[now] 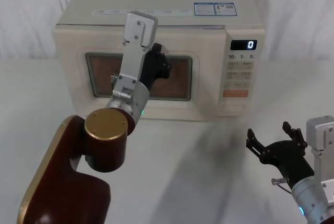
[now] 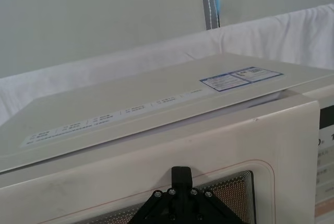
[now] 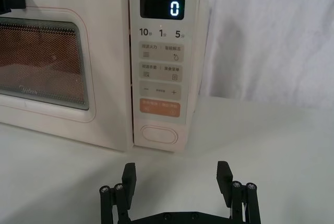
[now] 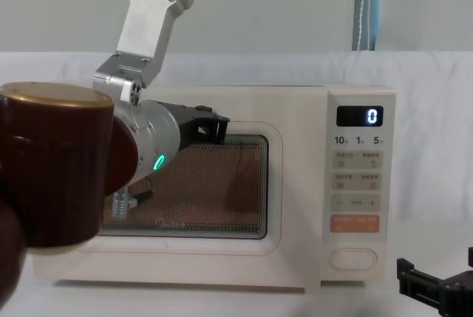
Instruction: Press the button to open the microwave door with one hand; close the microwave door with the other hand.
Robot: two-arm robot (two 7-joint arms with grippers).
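The cream microwave stands at the back of the table, its display showing 0. The microwave door with the dark glass window stands slightly ajar. My left gripper is shut, its tip touching the door by the window's upper edge; it also shows as left gripper and left gripper. The button, a wide oval key, sits at the bottom of the control panel under the orange key. My right gripper hangs open low over the table, in front of the button and clear of it.
My left arm's brown-and-gold elbow joint rises over the table's near left and hides the door's lower left in the chest view. White cloth covers the table and the wall behind. Bare tabletop lies between the right gripper and the microwave.
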